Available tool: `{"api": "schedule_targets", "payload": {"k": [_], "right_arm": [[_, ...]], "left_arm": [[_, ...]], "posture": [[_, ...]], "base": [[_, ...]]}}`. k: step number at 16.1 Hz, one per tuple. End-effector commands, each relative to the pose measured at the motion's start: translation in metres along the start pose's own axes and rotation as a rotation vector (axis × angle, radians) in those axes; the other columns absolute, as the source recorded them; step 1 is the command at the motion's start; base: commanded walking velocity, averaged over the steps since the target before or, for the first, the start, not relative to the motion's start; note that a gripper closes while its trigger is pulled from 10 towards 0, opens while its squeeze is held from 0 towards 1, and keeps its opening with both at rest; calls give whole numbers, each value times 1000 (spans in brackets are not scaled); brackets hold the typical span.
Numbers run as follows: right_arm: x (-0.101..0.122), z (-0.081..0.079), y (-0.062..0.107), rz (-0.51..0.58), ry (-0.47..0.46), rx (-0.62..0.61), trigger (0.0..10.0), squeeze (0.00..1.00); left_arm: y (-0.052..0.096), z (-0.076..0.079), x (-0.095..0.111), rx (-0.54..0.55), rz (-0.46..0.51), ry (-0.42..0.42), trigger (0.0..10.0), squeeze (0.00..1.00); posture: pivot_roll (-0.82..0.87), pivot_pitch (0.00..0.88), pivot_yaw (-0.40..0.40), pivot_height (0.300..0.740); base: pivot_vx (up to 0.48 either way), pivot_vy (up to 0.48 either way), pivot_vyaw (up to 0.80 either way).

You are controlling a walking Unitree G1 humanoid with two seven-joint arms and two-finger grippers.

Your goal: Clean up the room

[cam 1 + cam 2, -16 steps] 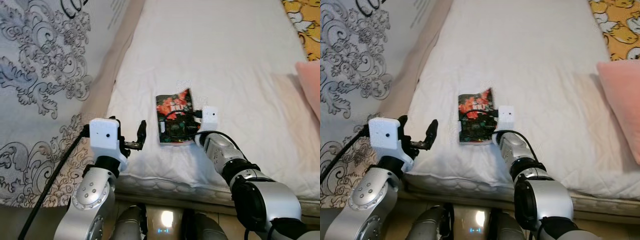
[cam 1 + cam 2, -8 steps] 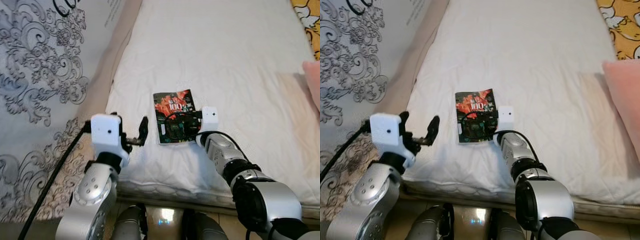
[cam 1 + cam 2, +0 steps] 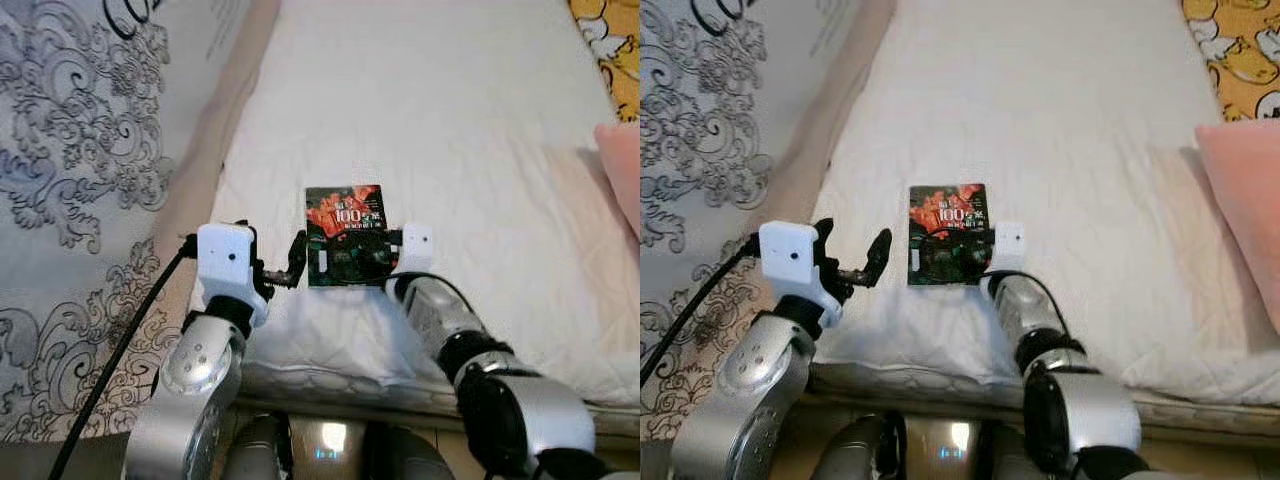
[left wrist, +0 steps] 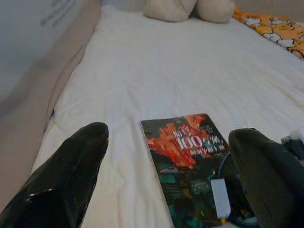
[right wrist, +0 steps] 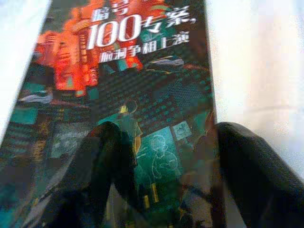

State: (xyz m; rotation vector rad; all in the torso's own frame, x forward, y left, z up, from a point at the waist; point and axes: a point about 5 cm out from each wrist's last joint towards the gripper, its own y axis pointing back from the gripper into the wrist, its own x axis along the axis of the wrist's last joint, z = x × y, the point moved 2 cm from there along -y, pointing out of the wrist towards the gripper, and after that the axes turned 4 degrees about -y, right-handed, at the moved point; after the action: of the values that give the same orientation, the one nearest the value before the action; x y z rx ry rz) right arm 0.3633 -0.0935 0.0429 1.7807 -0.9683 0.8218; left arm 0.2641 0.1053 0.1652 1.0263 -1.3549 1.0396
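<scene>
Book [image 3: 345, 233] flat under spread right fingers [image 5: 111, 156], left fingers [image 3: 296, 262] alongside.

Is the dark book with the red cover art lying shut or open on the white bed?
Shut: the dark red-covered book lies flat on the white bed, front cover with its title fully showing, no pages spread.

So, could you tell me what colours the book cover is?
Book: red-orange over dark teal, white lettering; right wrist view.

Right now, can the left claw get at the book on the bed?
Probably yes. The left claw is open beside the book with bare sheet between, though the right claw already rests on its near end.
</scene>
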Motion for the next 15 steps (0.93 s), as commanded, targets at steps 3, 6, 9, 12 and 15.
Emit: {"api": "schedule_targets", "payload": {"k": [3,6,9,12,15], "right_arm": [[-14,-3,2,-19,-7,8,10000,1000],[13,-5,3,125,40,20,10000,0],[52,-6,52,500,351,17,10000,0],[26,35,79,451,380,-149,10000,0],[20,44,88,441,383,-219,10000,0]], "left_arm": [[-12,-1,3,-22,35,-2,10000,0],[-22,1,5,-38,65,-9,10000,0],[-22,-26,-20,122,-10,75,10000,0],[-17,-54,-42,220,-62,3,10000,0],[-23,-59,-52,214,-55,53,10000,0]], "posture": [[81,44,21,736],[66,0,-1,736],[31,0,-22,736],[1,0,-12,736],[-36,0,21,736]], "base": [[0,0,0],[0,0,0],[0,0,0],[0,0,0],[0,-160,0]]}}
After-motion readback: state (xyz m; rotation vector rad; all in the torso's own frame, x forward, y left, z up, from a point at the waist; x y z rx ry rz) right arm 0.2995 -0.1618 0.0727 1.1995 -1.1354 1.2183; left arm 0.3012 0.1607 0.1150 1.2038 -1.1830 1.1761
